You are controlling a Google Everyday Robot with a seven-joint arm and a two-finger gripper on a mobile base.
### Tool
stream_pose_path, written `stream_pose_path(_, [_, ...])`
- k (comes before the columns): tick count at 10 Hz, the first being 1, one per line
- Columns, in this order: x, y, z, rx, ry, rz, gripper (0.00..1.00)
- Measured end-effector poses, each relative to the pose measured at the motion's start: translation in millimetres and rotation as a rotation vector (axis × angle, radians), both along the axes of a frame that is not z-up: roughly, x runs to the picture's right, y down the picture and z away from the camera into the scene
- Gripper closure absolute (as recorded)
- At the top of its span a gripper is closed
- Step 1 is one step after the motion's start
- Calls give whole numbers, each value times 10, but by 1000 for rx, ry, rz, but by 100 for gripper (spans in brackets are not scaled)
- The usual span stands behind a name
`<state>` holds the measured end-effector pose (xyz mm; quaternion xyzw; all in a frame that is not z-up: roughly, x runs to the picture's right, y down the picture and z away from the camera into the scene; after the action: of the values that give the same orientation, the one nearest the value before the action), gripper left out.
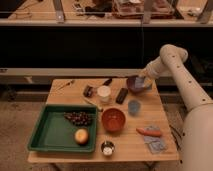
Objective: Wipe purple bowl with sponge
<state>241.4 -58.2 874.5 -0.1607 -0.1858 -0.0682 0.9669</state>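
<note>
The purple bowl [136,85] stands at the far right of the wooden table [165,120]. My gripper [144,79] reaches down from the right above the bowl's right side. Its fingers are shut, and a small pale bit at the tip looks like the sponge [145,83], held above the bowl. Most of the sponge is hidden by the gripper.
A blue cup [133,106], an orange-red bowl [113,120], a white cup [104,93] and a black object [121,95] stand in front of the purple bowl. A green tray [45,132] holds grapes and a round fruit. A tiny metal bowl [107,148], an orange item [150,132] and a blue-grey cloth [156,144] lie nearer.
</note>
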Motion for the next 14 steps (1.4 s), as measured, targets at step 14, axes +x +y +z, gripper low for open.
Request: stream_pose_path(14, [-247, -47, 300, 146, 8, -33, 100])
